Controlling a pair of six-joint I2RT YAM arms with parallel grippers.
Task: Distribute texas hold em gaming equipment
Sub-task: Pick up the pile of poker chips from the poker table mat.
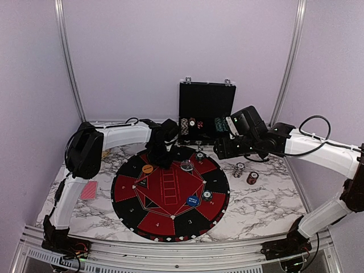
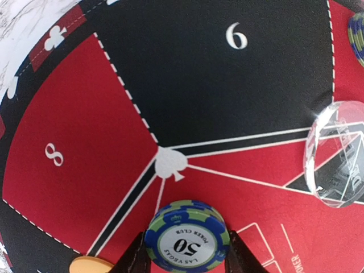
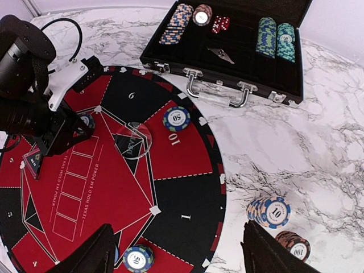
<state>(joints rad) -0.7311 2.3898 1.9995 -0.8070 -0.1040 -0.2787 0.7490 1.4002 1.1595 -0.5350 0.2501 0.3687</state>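
My left gripper (image 2: pixel 186 250) is shut on a short stack of blue-and-green 50 chips (image 2: pixel 186 227), low over the red field near the white spade mark between sectors 8 and 6. From above, that gripper (image 1: pixel 162 154) is at the mat's back part. An orange disc (image 2: pixel 91 265) lies just left of it and a clear disc (image 2: pixel 335 153) to the right. My right gripper (image 3: pixel 181 256) hangs open over sector 1, holding nothing. Other 50 chips (image 3: pixel 176 118) (image 3: pixel 138 259) rest on the mat. A stack of 10 chips (image 3: pixel 272 211) and dark red 100 chips (image 3: pixel 293 244) stand on the marble.
The round black-and-red mat (image 1: pixel 129 187) fills the table's middle. The open black case (image 1: pixel 206 108) with more chips stands at the back. A red-backed card (image 1: pixel 89 190) lies left of the mat, and a blue disc (image 1: pixel 193 200) on it.
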